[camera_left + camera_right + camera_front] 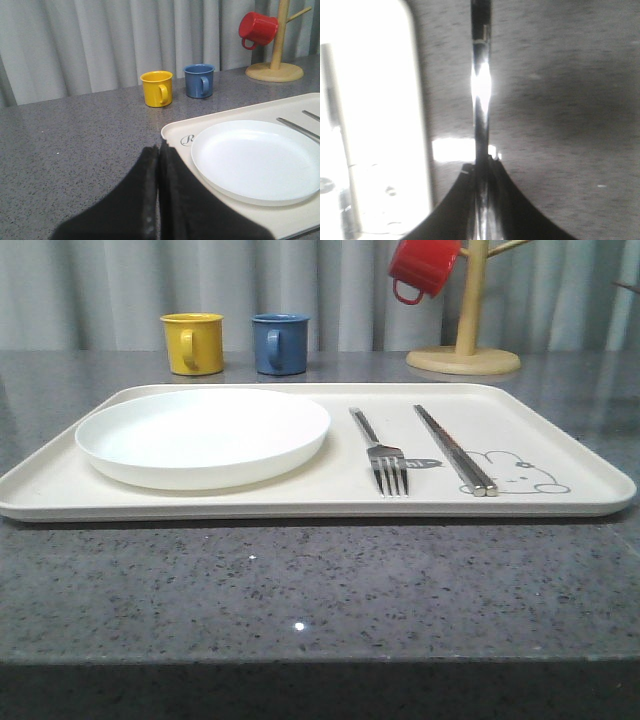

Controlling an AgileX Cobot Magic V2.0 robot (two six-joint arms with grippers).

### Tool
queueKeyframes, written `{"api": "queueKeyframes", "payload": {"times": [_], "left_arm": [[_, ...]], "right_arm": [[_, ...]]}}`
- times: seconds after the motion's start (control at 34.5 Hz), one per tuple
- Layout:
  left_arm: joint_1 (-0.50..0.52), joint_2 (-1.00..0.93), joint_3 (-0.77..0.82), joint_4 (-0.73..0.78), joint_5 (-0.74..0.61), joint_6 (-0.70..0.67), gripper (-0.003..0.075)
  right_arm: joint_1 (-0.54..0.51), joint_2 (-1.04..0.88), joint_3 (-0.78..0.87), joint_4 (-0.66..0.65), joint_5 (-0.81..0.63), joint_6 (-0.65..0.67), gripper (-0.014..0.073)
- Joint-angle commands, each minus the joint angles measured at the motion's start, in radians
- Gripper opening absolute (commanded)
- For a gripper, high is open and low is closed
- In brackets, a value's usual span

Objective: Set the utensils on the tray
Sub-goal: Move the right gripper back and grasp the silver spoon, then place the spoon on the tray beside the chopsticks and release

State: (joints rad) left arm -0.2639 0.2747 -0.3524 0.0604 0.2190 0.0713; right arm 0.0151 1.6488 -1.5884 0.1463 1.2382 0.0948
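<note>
The cream tray [300,508] lies across the grey table. On its right half rest the silver fork [385,455] and the pair of chopsticks [455,450], next to the rabbit drawing. My right gripper [482,162] is shut on a long shiny metal handle, the spoon [481,85], which sticks out past the fingertips over the grey table just beside the tray's rim [417,100]. The spoon's bowl is out of sight. My left gripper [159,150] is shut with nothing in it, well above the table by the tray's corner [172,132].
A round white plate [200,435] takes up the tray's left half. Behind the tray stand a yellow mug [193,343] and a blue mug [280,343]. At the back right, a red mug [423,267] hangs on a wooden mug tree [465,355].
</note>
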Motion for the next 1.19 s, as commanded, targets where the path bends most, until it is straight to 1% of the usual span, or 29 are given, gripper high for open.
{"api": "queueKeyframes", "payload": {"times": [0.0, 0.14, 0.23, 0.43, 0.69, 0.78, 0.98, 1.07, 1.16], "left_arm": [[-0.002, 0.01, -0.028, -0.002, -0.085, -0.01, -0.0018], [-0.002, 0.01, -0.028, -0.002, -0.085, -0.01, -0.0018], [-0.002, 0.01, -0.028, -0.002, -0.086, -0.01, -0.0018], [-0.002, 0.01, -0.028, -0.002, -0.086, -0.01, -0.0018], [-0.002, 0.01, -0.028, -0.002, -0.086, -0.01, -0.0018], [-0.002, 0.01, -0.028, -0.002, -0.086, -0.01, -0.0018], [-0.002, 0.01, -0.028, -0.002, -0.086, -0.01, -0.0018], [-0.002, 0.01, -0.028, -0.002, -0.086, -0.01, -0.0018], [-0.002, 0.01, -0.028, -0.002, -0.086, -0.01, -0.0018]], "right_arm": [[0.082, -0.034, -0.03, 0.01, 0.067, 0.033, 0.0014], [0.192, 0.015, -0.03, 0.011, 0.019, 0.071, 0.0014], [0.222, 0.059, -0.03, 0.014, -0.004, 0.101, 0.0014], [0.222, 0.144, -0.03, 0.009, -0.03, 0.175, 0.0016], [0.222, 0.184, -0.03, 0.007, -0.042, 0.184, 0.002], [0.222, 0.183, -0.03, 0.007, -0.042, 0.184, 0.0061], [0.222, 0.179, -0.031, 0.002, -0.041, 0.184, 0.0227], [0.222, 0.16, -0.033, -0.006, -0.045, 0.183, 0.026], [0.222, 0.126, -0.033, -0.022, -0.063, 0.183, 0.0258]]}}
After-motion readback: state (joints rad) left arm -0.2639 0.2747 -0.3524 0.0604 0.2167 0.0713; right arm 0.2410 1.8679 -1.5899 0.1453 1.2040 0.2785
